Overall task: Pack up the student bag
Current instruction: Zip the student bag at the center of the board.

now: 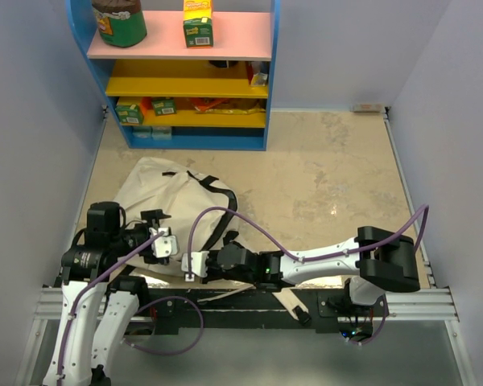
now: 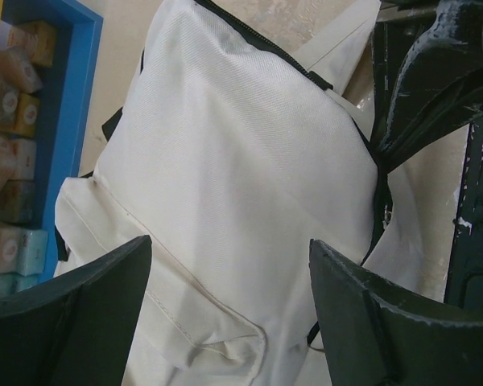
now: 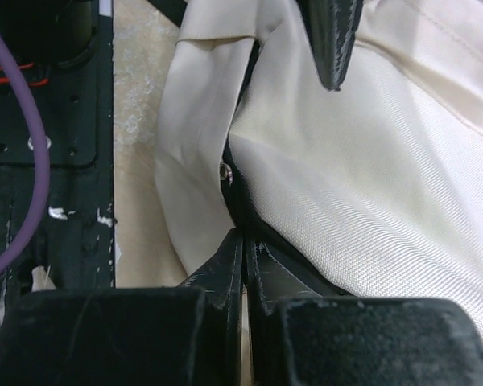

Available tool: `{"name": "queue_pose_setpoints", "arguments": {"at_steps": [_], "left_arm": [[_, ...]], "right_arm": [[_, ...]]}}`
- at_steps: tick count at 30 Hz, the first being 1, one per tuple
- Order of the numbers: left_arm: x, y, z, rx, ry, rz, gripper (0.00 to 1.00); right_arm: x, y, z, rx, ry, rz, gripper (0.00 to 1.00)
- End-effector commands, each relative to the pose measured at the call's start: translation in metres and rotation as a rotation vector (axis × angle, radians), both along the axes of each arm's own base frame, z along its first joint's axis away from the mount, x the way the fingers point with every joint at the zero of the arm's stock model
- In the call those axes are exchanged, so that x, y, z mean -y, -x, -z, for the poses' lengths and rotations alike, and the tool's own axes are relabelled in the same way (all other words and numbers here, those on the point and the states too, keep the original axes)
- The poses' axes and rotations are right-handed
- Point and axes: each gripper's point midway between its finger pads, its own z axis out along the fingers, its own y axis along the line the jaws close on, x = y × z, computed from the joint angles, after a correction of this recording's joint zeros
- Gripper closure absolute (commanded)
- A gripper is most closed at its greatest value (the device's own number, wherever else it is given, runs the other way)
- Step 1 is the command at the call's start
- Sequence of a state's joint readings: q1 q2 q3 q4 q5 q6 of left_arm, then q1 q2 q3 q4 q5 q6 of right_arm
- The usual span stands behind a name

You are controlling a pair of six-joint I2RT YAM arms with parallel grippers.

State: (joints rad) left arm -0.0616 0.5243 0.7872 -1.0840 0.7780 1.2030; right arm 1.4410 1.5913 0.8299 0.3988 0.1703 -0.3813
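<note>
We log, by size:
- Beige surface (image 1: 330,177).
- Blue shelf unit (image 1: 274,72) at far edge.
- Student bag (image 1: 165,197) lying flat on surface, near left, just beyond arm bases.
- Left pincer (image 2: 229,244) apart, above bag.
- Right pincer (image 3: 243,241) together at bag's dark zip edge; whether fabric is caught, we cannot tell.

r pincer (image 3: 243,243) shut on student bag (image 3: 370,185) at dark edge.

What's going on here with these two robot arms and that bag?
Two arms are working on a beige student bag lying on the table. The right gripper is shut at the bag's black zipper edge; whether it pinches fabric is unclear. The left gripper hangs open over the bag's front. Neither holds anything to pack.
</note>
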Motion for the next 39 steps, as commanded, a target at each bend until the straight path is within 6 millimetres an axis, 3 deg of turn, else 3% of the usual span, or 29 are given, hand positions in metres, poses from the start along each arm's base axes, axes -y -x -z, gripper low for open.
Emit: {"name": "queue_pose_setpoints", "arguments": {"at_steps": [1,11,21,24,26,31,34,39], "left_arm": [[0.005,0.005,-0.002,0.036,-0.01,0.073,0.17],[0.015,0.026,0.021,-0.025,-0.05,0.28,0.21],[0.027,0.041,0.031,-0.031,-0.03,0.399,0.44],[0.029,0.047,0.039,-0.051,-0.047,0.439,0.43],[0.03,0.049,0.044,-0.061,-0.06,0.459,0.32],[0.034,0.048,0.049,-0.106,-0.048,0.465,0.25],[0.034,0.044,0.057,-0.12,-0.052,0.447,0.27],[0.031,0.046,0.073,-0.182,-0.095,0.451,0.41]], "right_arm": [[-0.001,0.007,-0.024,-0.044,-0.051,-0.006,1.0],[0.018,0.009,-0.041,-0.154,-0.132,0.07,1.0],[0.027,0.003,-0.044,-0.193,-0.14,0.145,1.0],[0.034,-0.002,-0.047,-0.187,-0.145,0.181,1.0],[0.037,-0.006,-0.049,-0.184,-0.154,0.204,1.0],[0.035,-0.011,-0.058,-0.208,-0.181,0.215,1.0],[0.031,-0.011,-0.062,-0.213,-0.189,0.208,1.0],[0.028,-0.012,-0.061,-0.219,-0.183,0.204,1.0]]}}
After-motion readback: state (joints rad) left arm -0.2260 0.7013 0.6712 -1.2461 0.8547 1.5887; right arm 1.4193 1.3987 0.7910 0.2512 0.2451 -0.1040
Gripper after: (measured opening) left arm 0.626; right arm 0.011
